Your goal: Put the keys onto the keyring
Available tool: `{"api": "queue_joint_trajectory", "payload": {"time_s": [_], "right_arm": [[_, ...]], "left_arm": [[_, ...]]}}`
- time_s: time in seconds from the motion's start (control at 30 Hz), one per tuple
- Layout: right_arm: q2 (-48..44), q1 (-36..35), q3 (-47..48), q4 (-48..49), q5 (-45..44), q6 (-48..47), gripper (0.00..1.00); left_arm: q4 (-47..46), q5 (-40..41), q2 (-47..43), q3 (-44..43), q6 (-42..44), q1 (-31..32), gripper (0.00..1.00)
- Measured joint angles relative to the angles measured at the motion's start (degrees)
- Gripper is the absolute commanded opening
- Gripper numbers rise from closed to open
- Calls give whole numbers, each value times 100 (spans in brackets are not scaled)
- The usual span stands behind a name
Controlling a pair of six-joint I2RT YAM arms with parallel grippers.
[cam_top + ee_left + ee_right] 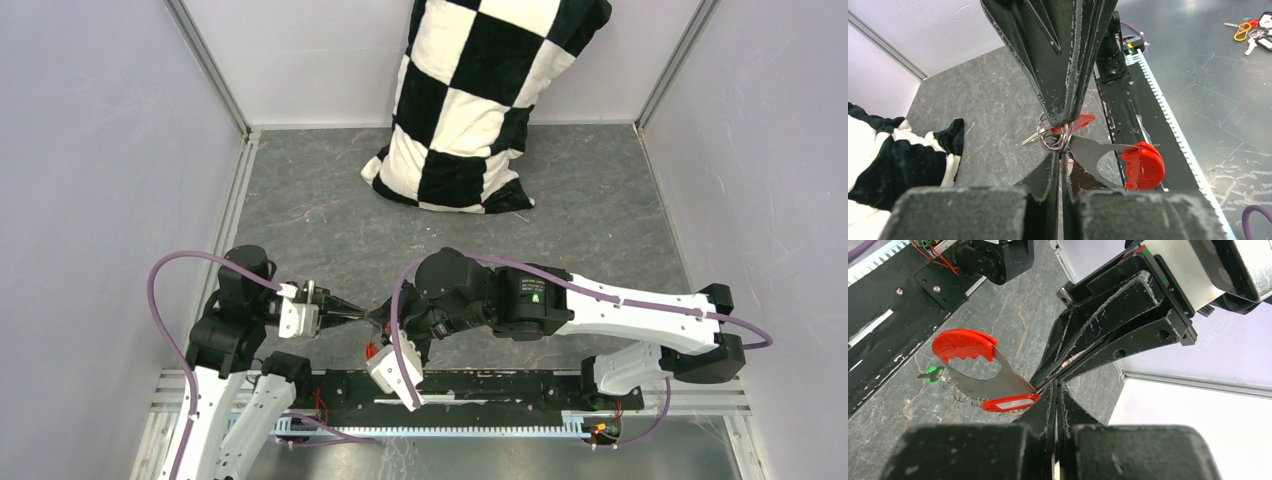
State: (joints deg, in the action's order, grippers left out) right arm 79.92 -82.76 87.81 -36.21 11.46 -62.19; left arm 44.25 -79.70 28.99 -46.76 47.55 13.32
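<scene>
Cushion (470, 100) in black and white checks leans against the far wall, well apart from the work. Both arms meet over the table (300, 210), just in front of their bases.

The left gripper (1060, 156) and right gripper (1055, 386) come together tip to tip, each with its jaws pressed narrow. Both seem to pinch the keyring (1090, 150) where its grey plate joins the wire rings (1052, 136). The plate and its red fob end (964, 345) jut out to one side, held clear of the table.

The red-headed key (1010, 402) sits right at the rings, touching the plate. I cannot tell whether its eye is already threaded onto the wire. The green-headed key (935, 374) shows just beside the fob's red end, and I cannot tell whether it hangs there or lies loose on the table.

The step in hand looks like the threading itself, with one gripper steadying the ring while the other works at the coil. The next move likely calls for a small, controlled twist or slide along the wire without either pinch slipping, since the rings are thin and crowded between the fingertips.
</scene>
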Motion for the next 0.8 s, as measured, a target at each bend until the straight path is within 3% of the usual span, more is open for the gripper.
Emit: {"api": "queue_joint_trajectory", "payload": {"time_s": [0.43,0.8], "right_arm": [[57,4,81,-33,13,105,0],[450,70,442,76,48,315,28]], "left_arm": [[2,28,-57,7,2,0,2],[4,116,-94,26,2,20,2]]}}
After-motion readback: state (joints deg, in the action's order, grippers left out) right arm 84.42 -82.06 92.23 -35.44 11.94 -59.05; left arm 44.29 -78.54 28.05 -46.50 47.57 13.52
